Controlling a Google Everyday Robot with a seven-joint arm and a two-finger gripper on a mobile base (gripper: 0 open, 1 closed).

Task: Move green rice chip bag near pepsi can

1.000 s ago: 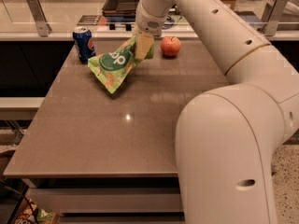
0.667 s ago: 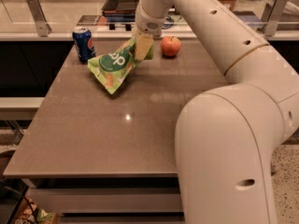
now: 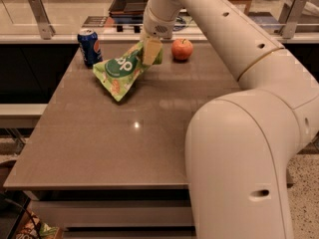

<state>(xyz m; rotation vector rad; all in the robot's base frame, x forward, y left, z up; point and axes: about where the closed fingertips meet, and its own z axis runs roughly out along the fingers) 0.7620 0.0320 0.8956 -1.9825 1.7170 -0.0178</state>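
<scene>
Nothing has shifted since a second ago: the arm, the bag and the can sit just where they were. The gripper (image 3: 151, 53) hangs over the far part of the table (image 3: 124, 148), a little left of the red apple (image 3: 182, 49), and its jaws are opening around the upper right corner of the green rice chip bag (image 3: 119, 72).

From that corner the bag trails away to the near left. Its long axis runs diagonally, the far right end raised and the near left end resting on the table. The pepsi can (image 3: 89, 46) stands upright to the left of the jaws, near the far left corner. The bag's left edge already lies just beside the can's base, though I cannot tell whether they touch. By my reckoning the move is as good as done, and what remains is to finish letting go without dragging the bag back toward the apple.

The table is smooth grey-brown laminate with a ceiling light glinting off it, so the crinkled bag should slide easily. Beyond it runs a counter edge with metal brackets (image 3: 40, 16). The robot's big white arm (image 3: 239, 148) fills the near right.
</scene>
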